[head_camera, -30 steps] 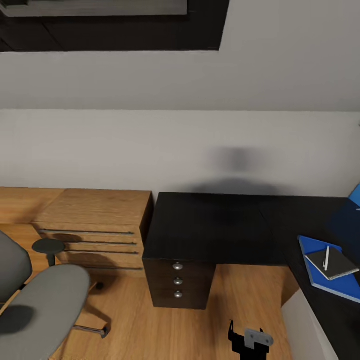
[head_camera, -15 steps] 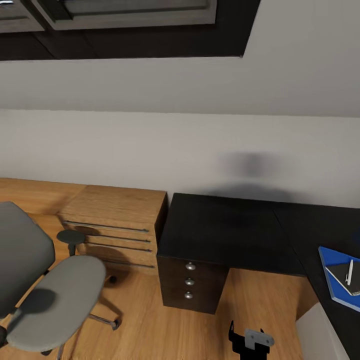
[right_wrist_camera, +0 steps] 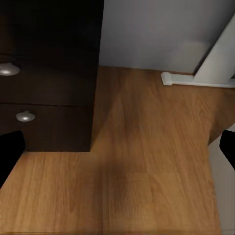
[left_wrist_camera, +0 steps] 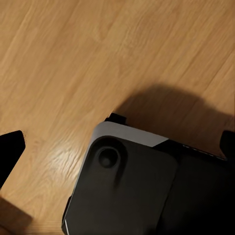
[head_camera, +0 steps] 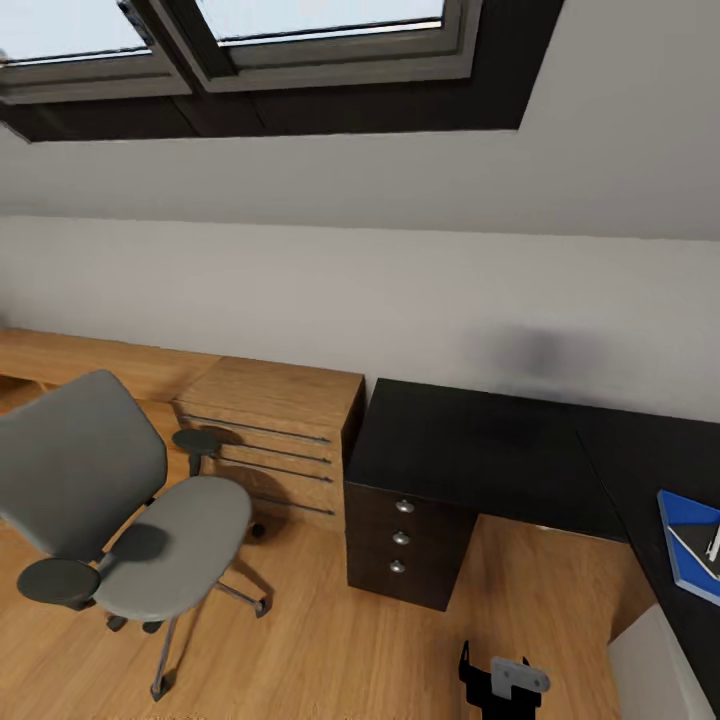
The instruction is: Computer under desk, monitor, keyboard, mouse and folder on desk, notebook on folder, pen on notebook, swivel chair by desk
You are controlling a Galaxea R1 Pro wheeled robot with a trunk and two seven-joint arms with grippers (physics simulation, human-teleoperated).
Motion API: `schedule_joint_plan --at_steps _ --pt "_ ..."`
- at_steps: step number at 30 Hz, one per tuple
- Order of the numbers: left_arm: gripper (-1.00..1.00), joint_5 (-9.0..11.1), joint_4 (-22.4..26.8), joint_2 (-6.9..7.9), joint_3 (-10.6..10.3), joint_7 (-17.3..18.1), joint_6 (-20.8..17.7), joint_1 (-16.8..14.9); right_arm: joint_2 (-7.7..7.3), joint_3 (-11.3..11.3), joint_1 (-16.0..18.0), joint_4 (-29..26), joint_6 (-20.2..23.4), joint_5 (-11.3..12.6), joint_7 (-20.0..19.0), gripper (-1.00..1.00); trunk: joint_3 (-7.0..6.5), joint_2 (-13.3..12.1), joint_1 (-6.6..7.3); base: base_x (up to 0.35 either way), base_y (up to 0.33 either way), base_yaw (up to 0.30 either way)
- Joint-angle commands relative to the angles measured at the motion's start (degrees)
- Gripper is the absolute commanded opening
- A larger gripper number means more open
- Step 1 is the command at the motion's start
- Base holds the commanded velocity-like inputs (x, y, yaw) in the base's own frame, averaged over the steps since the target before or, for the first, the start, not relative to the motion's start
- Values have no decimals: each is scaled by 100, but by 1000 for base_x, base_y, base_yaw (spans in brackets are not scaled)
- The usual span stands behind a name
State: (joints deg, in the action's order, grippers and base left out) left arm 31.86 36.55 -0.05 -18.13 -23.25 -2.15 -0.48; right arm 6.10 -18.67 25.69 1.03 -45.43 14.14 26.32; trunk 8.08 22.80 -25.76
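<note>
The swivel chair point(head_camera: 175, 555) stands on the wood floor at the left, grey seat and back, apart from the desk point(head_camera: 480, 450). The black desk's drawer pedestal point(head_camera: 405, 540) has three silver knobs. At the right edge the blue folder point(head_camera: 685, 535) lies on the desk with the dark notebook point(head_camera: 697, 545) on it and the pen point(head_camera: 714, 545) on top, all cut off by the frame. A light grey corner of the computer point(head_camera: 650, 670) shows below the desk edge. My left gripper point(left_wrist_camera: 117, 147) hangs open over the floor. My right gripper point(right_wrist_camera: 117, 149) is open, facing the pedestal point(right_wrist_camera: 46, 73).
A light wooden dresser point(head_camera: 280, 430) with bar handles stands between chair and desk against the white wall. A skylight point(head_camera: 300, 30) runs overhead. The left wrist view has my black base point(left_wrist_camera: 127, 191) on the floor. A white foot point(right_wrist_camera: 196, 78) lies near the wall.
The camera has swung left and up: the chair has come fully into view, and the folder stack has slid to the right edge. Nothing itself has moved.
</note>
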Motion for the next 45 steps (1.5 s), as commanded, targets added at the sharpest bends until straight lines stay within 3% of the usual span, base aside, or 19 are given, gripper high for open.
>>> schedule_joint_plan --at_steps 1,6,13,37,40,42,45 --pt "100 22 11 5 -27 -48 -23 -3 0 -50 7 11 -19 36 22 100 5 12 -2 -108 0 196" --pt "100 16 16 2 -25 -48 -17 -4 -3 -49 8 11 -19 36 22 100 -31 12 -2 -52 0 196" --pt "100 19 16 7 -32 -48 403 -5 -7 -55 7 11 -19 35 4 100 -71 12 -2 -4 0 151" --pt "100 20 176 14 -32 -59 392 -5 -26 -80 7 28 -5 4 -376 100 -109 12 -2 0 0 6" --pt "100 36 -153 19 -54 -67 394 -5 -22 -83 7 33 -2 1 -381 100 -134 12 -2 0 0 23" --pt "100 30 -757 40 -58 -55 439 -5 -26 -79 7 31 -2 1 -382 100 -151 12 -2 0 0 55" --pt "100 25 -1064 78 -55 -48 487 -5 -28 -77 7 30 -1 1 -382 100 -177 12 -2 0 0 68"
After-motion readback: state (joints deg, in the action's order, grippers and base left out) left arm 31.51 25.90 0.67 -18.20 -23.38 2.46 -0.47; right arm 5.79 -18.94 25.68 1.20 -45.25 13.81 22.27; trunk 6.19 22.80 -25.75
